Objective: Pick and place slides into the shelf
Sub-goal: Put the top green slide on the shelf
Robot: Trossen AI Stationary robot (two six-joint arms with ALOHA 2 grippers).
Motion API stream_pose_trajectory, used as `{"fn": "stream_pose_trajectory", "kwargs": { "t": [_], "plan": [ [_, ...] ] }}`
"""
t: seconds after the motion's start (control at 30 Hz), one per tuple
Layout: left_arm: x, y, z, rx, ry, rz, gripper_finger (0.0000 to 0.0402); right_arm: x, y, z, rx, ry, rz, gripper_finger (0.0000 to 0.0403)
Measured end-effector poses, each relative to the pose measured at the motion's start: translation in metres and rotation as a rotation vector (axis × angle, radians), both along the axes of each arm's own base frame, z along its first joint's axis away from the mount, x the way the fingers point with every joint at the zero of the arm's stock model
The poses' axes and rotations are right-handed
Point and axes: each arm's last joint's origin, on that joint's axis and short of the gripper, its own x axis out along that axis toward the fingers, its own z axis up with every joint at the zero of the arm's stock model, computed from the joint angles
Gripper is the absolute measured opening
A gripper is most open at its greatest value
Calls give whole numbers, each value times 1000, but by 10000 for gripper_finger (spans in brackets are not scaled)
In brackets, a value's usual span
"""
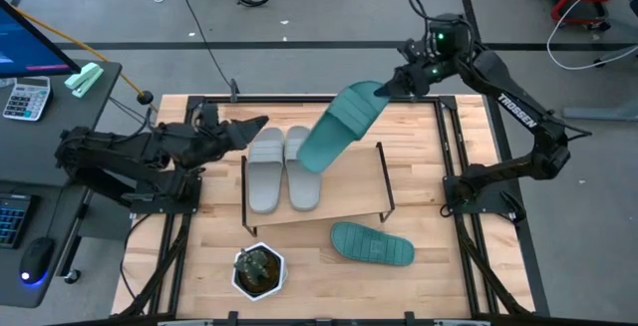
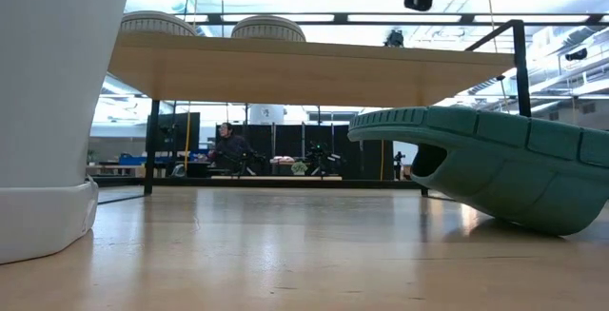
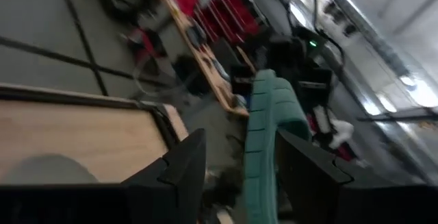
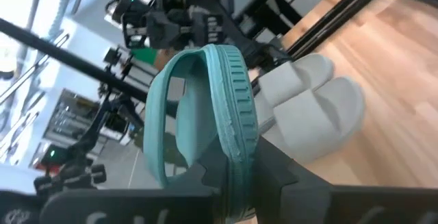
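My right gripper [image 1: 384,89] [image 4: 239,162] is shut on a teal slide [image 1: 339,127], held in the air above the shelf's far right part. Two light grey slides [image 1: 284,169] [image 4: 321,107] lie side by side, soles down, on the shelf board [image 1: 349,201] [image 2: 304,64]. The second teal slide [image 1: 372,244] [image 2: 495,168] lies on the table in front of the shelf. My left gripper [image 1: 254,127] [image 3: 239,155] is open, hovering by the shelf's far left corner, touching nothing. My right gripper pinches the teal slide's sole at its far end [image 4: 236,152] between its two fingers [image 4: 277,172], coming from the table's far right side and slanting down. The slide is lifted clear, top side up and tilted, its free end [image 1: 311,157] hanging low over the grey slides.
A potted plant in a white pot [image 1: 259,271] [image 2: 48,111] stands at the near edge, left of the teal slide on the table. The shelf's black frame legs [image 1: 385,181] rise at its corners. The board's right half [image 1: 354,181] is bare.
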Motion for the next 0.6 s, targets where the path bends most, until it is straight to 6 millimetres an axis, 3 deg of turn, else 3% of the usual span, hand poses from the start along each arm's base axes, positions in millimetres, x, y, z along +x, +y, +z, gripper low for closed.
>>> {"fn": "stream_pose_trajectory", "kwargs": {
  "t": [0.33, 0.6],
  "plan": [
    [27, 6, -1, -87, -113, -353, 190, 13, 14, 3, -35, -26, 73, 40],
    [55, 5, -18, -159, -59, -547, 208, 14, 17, 3, -36, -28, 85, 40]
  ]
}}
